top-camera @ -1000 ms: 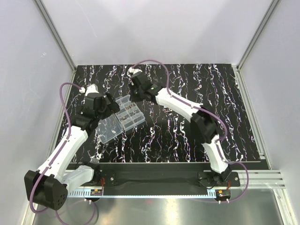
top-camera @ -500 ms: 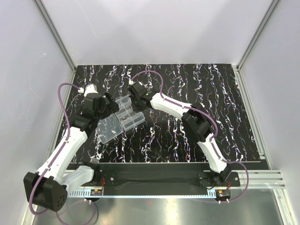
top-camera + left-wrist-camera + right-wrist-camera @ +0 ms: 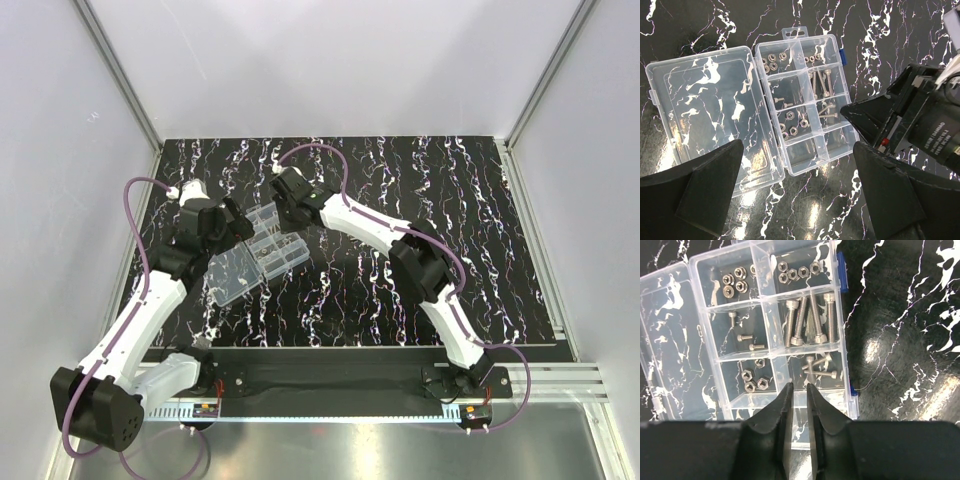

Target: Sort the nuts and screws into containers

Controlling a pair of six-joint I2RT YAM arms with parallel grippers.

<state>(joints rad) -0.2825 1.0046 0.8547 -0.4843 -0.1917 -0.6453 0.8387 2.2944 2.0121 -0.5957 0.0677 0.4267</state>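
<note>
Right wrist view: my right fingers [image 3: 790, 395] stand parted by only a slit, with nothing visible between them. They hang above the divider [image 3: 781, 371] between the small screws [image 3: 819, 367] and some nuts [image 3: 752, 380]. I judge this a drop, so I should spread low over the screw cell so nothing hops the wall. Beyond lie long screws [image 3: 810, 315] and flanged nuts [image 3: 735, 280]. The containers [image 3: 842, 315] sit left of centre on the tabletop [image 3: 900, 315]. My left fingers [image 3: 710, 190] hover spread wide and empty above the open lid [image 3: 705, 115].

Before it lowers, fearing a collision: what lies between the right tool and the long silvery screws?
Right wrist view: a clear plastic compartment of short silvery screws separates right tool from long silvery screws.
</note>
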